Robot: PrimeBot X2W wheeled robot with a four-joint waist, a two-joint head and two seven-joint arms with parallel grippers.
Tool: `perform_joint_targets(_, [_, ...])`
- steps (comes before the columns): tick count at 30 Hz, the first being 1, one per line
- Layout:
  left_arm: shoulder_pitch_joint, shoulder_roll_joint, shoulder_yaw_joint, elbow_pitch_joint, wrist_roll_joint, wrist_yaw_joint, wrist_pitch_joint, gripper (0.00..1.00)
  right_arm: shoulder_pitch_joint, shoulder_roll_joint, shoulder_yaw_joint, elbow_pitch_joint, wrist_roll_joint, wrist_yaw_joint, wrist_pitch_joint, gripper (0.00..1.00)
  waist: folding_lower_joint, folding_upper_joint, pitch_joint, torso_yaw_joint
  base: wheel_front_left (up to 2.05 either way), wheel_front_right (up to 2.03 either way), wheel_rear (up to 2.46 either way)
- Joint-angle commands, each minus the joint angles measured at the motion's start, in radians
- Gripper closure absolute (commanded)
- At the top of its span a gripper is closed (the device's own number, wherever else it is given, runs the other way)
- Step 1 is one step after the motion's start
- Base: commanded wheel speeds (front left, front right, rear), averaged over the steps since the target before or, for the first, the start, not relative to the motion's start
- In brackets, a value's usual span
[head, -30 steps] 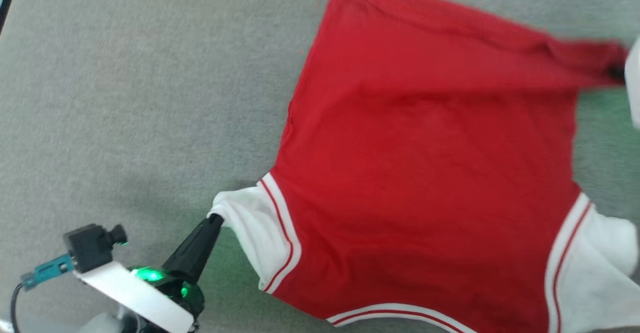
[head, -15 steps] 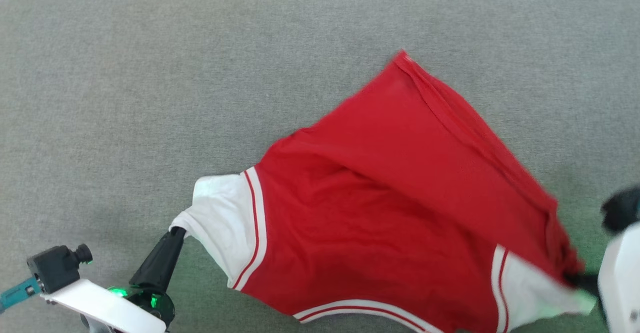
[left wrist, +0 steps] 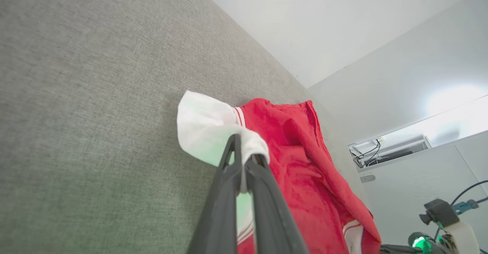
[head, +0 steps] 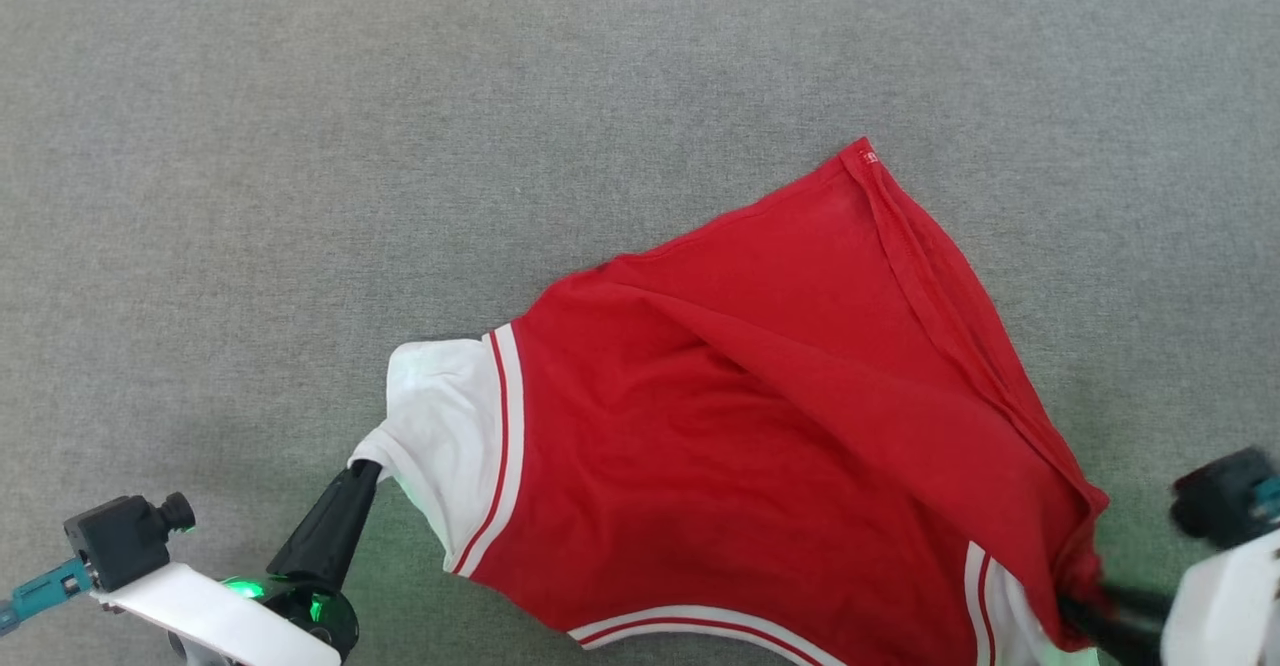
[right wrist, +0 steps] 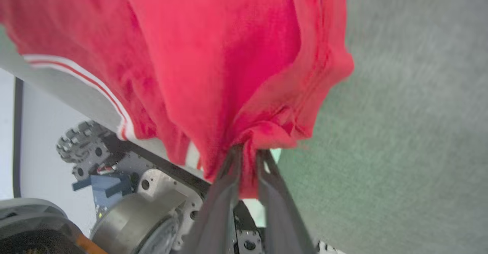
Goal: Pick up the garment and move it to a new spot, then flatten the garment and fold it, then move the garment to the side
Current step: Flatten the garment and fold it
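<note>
Both clamped on garment (head: 760, 466): left gripper (head: 364, 470) on sleeve, right gripper (head: 1072, 608) on hem corner | hem swept back across garment | fold begun

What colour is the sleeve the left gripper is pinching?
White sleeve, with a red stripe near its seam; head view shows it best.

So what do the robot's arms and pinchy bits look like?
Each tool has two long, dark, tapering fingers: the left tool and the right tool. A green light glows at the left one's base, beside a white plate carrying a small black camera with a teal plug. The right arm has a white casing too.
</note>
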Motion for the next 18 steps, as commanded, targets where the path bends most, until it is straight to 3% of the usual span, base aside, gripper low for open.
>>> perform_joint_targets(1, [-0.01, 0.001, 0.0, 0.0, 0.003, 0.002, -0.005, 1.0, -0.016, 0.008, -0.012, -0.013, 0.01, -0.001, -0.007, 0.0, 0.0, -0.0001, -0.001, 0.001, 0.0, 0.0, 0.0])
perform_joint_targets(6, [-0.019, -0.009, -0.004, -0.005, 0.001, 0.002, -0.005, 1.0, -0.093, -0.048, -0.097, -0.087, 0.027, -0.001, 0.024, 0.0, 0.0, -0.0001, 0.004, 0.007, 0.0, 0.0, 0.0])
perform_joint_targets(10, [-0.034, -0.026, -0.022, -0.013, 0.011, 0.002, -0.005, 1.0, -0.267, -0.083, -0.122, -0.042, 0.004, -0.001, -0.004, 0.0, 0.0, -0.0001, 0.018, 0.027, 0.0, 0.0, 0.0])
perform_joint_targets(13, [-0.065, -0.035, -0.049, -0.016, 0.014, 0.002, -0.005, 1.0, -0.42, -0.092, -0.069, 0.05, -0.053, 0.0, -0.066, 0.0, 0.0, -0.0001, 0.035, 0.054, 0.0, 0.0, 0.0])
perform_joint_targets(18, [-0.108, -0.051, -0.086, -0.01, 0.01, 0.002, -0.005, 1.0, -0.638, -0.064, 0.113, 0.234, -0.12, -0.001, -0.126, 0.0, 0.0, -0.0001, 0.068, 0.097, 0.0, 0.0, 0.0])
